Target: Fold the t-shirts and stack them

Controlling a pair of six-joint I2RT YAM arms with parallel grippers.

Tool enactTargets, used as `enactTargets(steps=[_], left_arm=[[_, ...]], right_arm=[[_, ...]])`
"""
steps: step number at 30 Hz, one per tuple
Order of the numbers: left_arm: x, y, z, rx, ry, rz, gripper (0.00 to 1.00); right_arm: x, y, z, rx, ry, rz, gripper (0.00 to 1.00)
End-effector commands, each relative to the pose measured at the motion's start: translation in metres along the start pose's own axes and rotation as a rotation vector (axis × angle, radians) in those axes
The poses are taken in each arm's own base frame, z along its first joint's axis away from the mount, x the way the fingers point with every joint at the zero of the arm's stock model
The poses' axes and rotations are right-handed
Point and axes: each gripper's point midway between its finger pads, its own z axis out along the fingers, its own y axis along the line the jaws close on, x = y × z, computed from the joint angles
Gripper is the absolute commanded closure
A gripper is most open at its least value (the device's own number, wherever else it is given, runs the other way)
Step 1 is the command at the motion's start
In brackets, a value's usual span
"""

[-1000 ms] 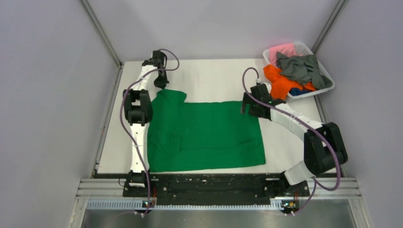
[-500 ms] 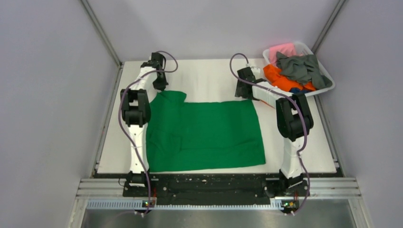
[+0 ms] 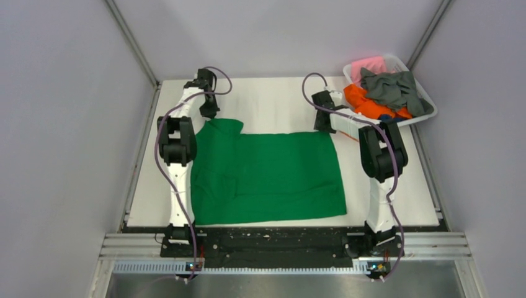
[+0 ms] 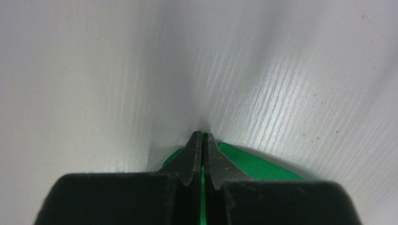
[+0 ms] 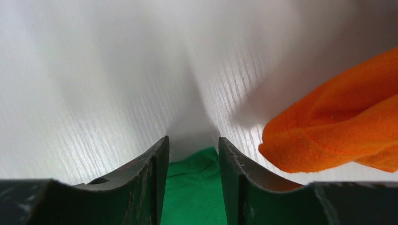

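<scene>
A bright green t-shirt (image 3: 267, 174) lies flat on the white table (image 3: 273, 102). My left gripper (image 3: 209, 115) is at the shirt's far left corner, shut on the green cloth (image 4: 253, 161); a thin green strip shows between its tips (image 4: 202, 135). My right gripper (image 3: 322, 127) is down at the far right corner. Its jaws (image 5: 191, 140) stand apart, with the green corner (image 5: 195, 187) lying between them, not pinched. An orange t-shirt (image 5: 338, 131) hangs just right of the right fingers.
A white basket (image 3: 428, 105) at the back right holds the orange t-shirt (image 3: 366, 105), a dark grey one (image 3: 391, 87), a pink one (image 3: 367, 65) and a bit of blue (image 3: 386, 118). Grey walls close in both sides.
My right arm has swung from the shirt's right edge to its far right corner, and its jaws have narrowed around the cloth. The left gripper has stayed shut in place.
</scene>
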Motion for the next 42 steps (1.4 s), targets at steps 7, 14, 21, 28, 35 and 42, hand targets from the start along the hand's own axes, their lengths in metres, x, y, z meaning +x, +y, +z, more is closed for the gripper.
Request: enactTargets(steps=[7,14,21,28,35,42], left_arm=[[0.015,0.005,-0.001,-0.017,0.05,-0.013,1.0],[0.005,-0.001,-0.018,0.021,0.022,-0.016,1.0],[0.0,-0.007,-0.057,0.079,-0.026,-0.034,1.0],[0.02,-0.015,-0.093,0.108,-0.059,-0.025,1.0],[0.051,-0.015,-0.128,0.123,-0.091,-0.022,1.0],[0.104,-0.01,-0.16,0.135,-0.105,-0.006,1.0]], right_arm=[[0.021,-0.02,-0.018,0.008,0.037,0.007,0.65],[0.001,-0.009,-0.015,-0.021,-0.011,0.011,0.94],[-0.025,0.0,-0.032,-0.057,-0.079,-0.034,1.0],[-0.021,0.004,-0.061,-0.154,-0.108,-0.028,1.0],[-0.007,-0.001,-0.084,-0.193,-0.119,-0.038,1.0],[0.019,-0.016,-0.096,-0.204,-0.09,-0.016,1.0]])
